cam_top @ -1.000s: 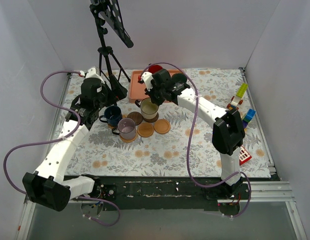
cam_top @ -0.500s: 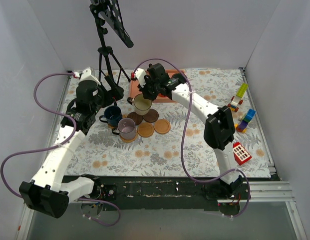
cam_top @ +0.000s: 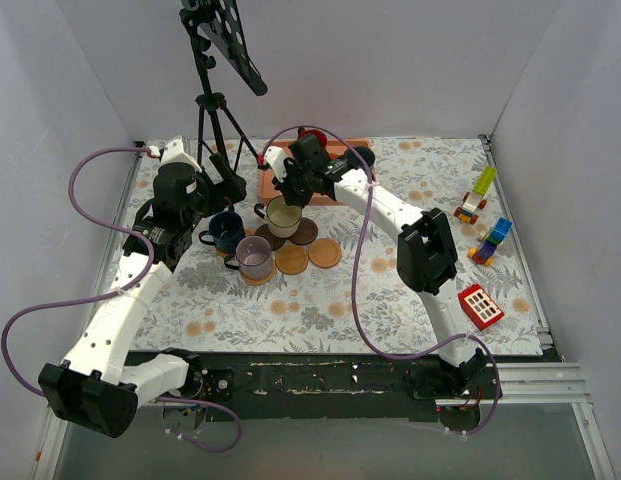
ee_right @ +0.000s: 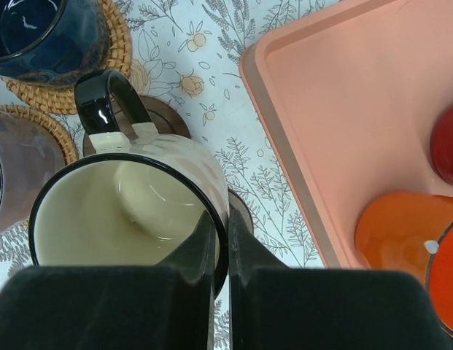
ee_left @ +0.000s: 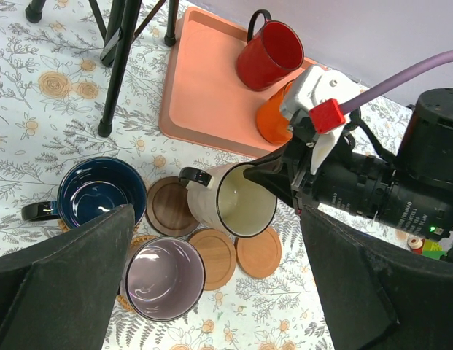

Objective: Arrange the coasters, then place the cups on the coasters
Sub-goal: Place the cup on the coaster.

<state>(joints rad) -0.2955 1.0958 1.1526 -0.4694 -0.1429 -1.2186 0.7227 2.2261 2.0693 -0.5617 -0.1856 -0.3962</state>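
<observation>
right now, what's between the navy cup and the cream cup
An empty dark brown coaster lies between the navy cup and the cream cup, clearest in the left wrist view.

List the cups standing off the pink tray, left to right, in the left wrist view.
navy cup → lilac cup → cream cup

The floral-clothed table (cam_top: 390, 290) carried a salmon tray (ee_left: 204, 95) at upper centre, bare wooden coasters (cam_top: 325, 252) just below it, a black tripod (cam_top: 212, 100) at upper left, and toy bricks (cam_top: 495, 233) plus a red block (cam_top: 481, 306) at right
</observation>
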